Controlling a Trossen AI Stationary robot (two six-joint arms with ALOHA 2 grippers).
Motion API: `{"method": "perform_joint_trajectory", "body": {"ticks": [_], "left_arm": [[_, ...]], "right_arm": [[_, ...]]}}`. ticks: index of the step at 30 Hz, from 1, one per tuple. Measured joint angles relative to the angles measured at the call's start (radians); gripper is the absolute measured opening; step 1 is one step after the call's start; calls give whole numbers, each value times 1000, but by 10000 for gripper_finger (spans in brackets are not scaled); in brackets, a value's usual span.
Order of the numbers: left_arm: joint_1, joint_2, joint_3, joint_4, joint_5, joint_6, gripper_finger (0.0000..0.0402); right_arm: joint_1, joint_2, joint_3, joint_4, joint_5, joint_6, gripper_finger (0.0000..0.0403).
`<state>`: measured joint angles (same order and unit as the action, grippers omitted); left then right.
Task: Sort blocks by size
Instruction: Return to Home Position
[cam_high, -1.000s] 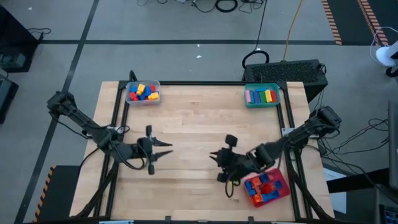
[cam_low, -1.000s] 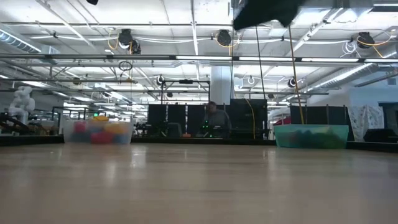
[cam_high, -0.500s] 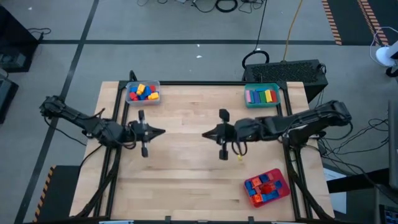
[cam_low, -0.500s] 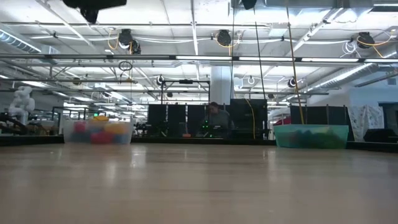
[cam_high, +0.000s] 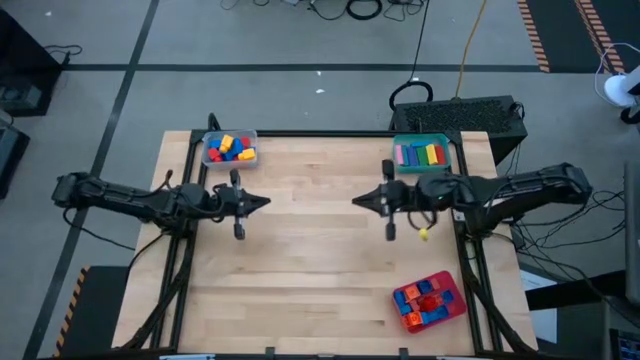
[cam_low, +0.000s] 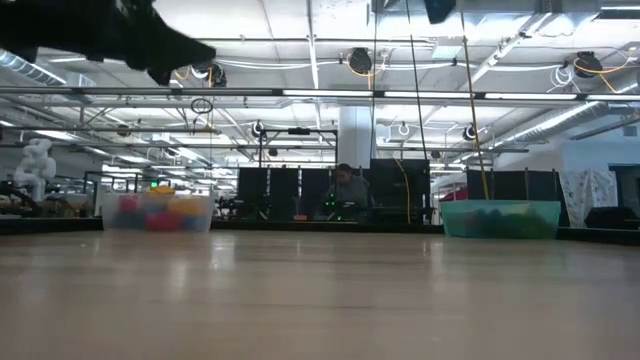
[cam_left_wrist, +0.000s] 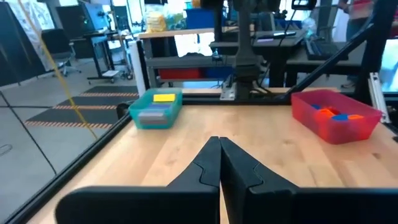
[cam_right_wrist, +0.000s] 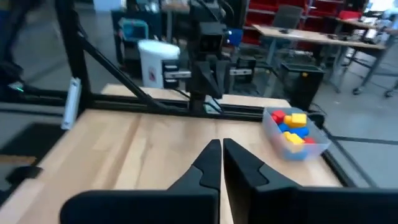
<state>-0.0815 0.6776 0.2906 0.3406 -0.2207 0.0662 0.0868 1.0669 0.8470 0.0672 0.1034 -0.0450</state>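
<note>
The blocks lie in three trays: a clear tray (cam_high: 230, 149) at the far left holds red, blue and yellow bricks, a teal tray (cam_high: 421, 154) at the far right holds a row of long bars, and a red tray (cam_high: 428, 300) at the near right holds red, blue and orange bricks. My left gripper (cam_high: 264, 202) hangs shut above the left half of the table, pointing level toward the right. My right gripper (cam_high: 358, 200) hangs shut above the right half, pointing toward the left. The two tips face each other with bare wood between them. Nothing is held.
A black metal frame (cam_high: 190, 180) runs along the table's left, far and right edges. A small yellow tag (cam_high: 424, 234) dangles under the right arm. Bare wood (cam_high: 310, 260) spans the table's middle and near left. A person sits at a desk far behind the table (cam_low: 346, 192).
My left gripper has shut and swung toward the far edge, now lying level. My right gripper has left the spot beside the red tray, swung toward the far edge and levelled out. No block has moved.
</note>
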Motion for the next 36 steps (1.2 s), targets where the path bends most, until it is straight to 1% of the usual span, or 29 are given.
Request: {"method": "perform_joint_trajectory", "body": {"ticks": [4,6,8,11,13,15,20,24,29,36], "left_arm": [[52,-8,-32,25,47,16,3],[74,-8,-45,16,91,47,3],[98,-1,-54,50,127,54,3],[141,-1,-75,108,178,72,3],[179,-1,-93,143,216,75,3],[223,-1,-111,172,231,72,3],[300,-1,-124,164,269,0,3],[307,-15,-135,110,298,-34,3],[306,-89,-169,60,298,-61,3],[311,-264,-236,5,298,-61,3]], "right_arm": [[-76,-96,-129,80,-79,23,0],[-106,-134,-182,100,-103,31,0],[-128,-171,-230,123,-111,33,0],[-153,-215,-282,152,-116,33,0],[-169,-242,-306,150,-143,33,0],[-180,-268,-332,152,-171,27,0],[-208,-322,-385,150,-186,23,0],[-231,-377,-442,144,-184,54,0],[-259,-488,-542,151,-184,91,0],[-283,-670,-644,149,-185,159,0]]}}
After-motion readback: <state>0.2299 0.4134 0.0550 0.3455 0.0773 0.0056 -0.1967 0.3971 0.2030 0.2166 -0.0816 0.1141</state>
